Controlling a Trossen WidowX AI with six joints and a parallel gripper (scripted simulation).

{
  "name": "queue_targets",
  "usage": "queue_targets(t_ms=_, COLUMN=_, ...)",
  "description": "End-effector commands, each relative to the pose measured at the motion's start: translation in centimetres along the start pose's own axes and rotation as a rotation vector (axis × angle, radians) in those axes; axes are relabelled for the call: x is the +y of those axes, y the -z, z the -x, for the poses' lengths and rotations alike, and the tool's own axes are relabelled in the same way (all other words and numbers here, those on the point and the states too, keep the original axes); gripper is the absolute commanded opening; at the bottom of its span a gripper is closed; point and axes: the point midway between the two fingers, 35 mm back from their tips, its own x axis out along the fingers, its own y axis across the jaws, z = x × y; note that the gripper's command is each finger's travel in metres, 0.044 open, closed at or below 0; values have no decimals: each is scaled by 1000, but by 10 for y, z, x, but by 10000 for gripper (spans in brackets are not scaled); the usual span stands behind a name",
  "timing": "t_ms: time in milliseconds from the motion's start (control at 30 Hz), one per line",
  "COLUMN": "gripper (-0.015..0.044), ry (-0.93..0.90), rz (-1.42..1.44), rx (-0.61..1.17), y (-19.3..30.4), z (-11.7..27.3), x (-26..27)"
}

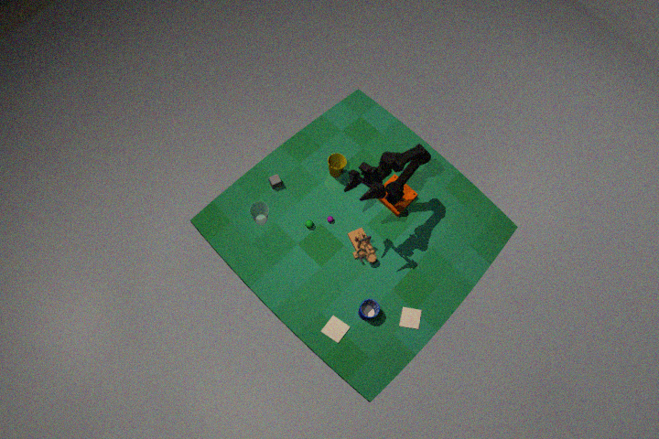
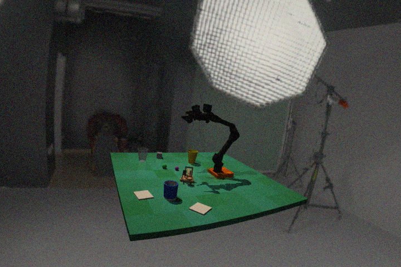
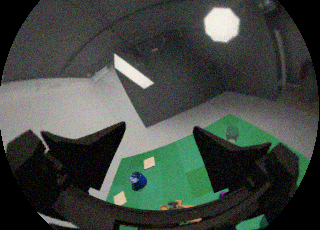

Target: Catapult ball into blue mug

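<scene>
Green patchwork bench (image 1: 288, 274) (image 2: 245, 201) (image 3: 172, 157) here, so going left to right as seen from the top: first up is a clear cup (image 1: 259, 212) (image 2: 142, 154) (image 3: 232, 134), standing upright, with a little grey block (image 1: 275, 181) (image 2: 159, 154) near it. Then you get a green ball (image 1: 308, 223) (image 2: 164, 166) and, near that, a smaller purple ball (image 1: 330, 219) (image 2: 176, 168) (image 3: 223, 194). Both are sitting on the bench, apart from each other, and I honestly can't tell which one's meant to be the ammo.

Next along is a cream tile (image 1: 335, 329) (image 2: 143, 194) (image 3: 149, 163) lying flat, and way up top from it a yellow cup (image 1: 336, 165) (image 2: 192, 156). The wooden catapult (image 1: 359, 239) (image 2: 185, 179) (image 3: 177, 204) sits mid-bench, and the blue mug (image 1: 369, 309) (image 2: 170, 189) (image 3: 138, 180) stands upright between that first tile and a second tile (image 1: 410, 317) (image 2: 200, 208) (image 3: 120, 198).

The pincer (image 1: 353, 194) (image 2: 184, 119) (image 3: 160, 128) is wide open with nothing in it, hanging well above the bench. Last stop is the black arm (image 1: 405, 173) (image 2: 228, 143), bent at the elbow, on its orange base (image 1: 411, 196) (image 2: 229, 174).
</scene>
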Motion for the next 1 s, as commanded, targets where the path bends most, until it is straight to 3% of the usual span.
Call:
queue_targets(t_ms=0, gripper=440, ry=41, rz=-90, rx=80, y=21, z=-12, x=-9)
queue_targets(t_ms=467, gripper=440, ry=261, rz=-418, rx=353, y=103, z=-34, x=-42)
queue_targets(t_ms=967, gripper=440, ry=609, rz=-723, rx=573, y=187, z=-28, x=-74)
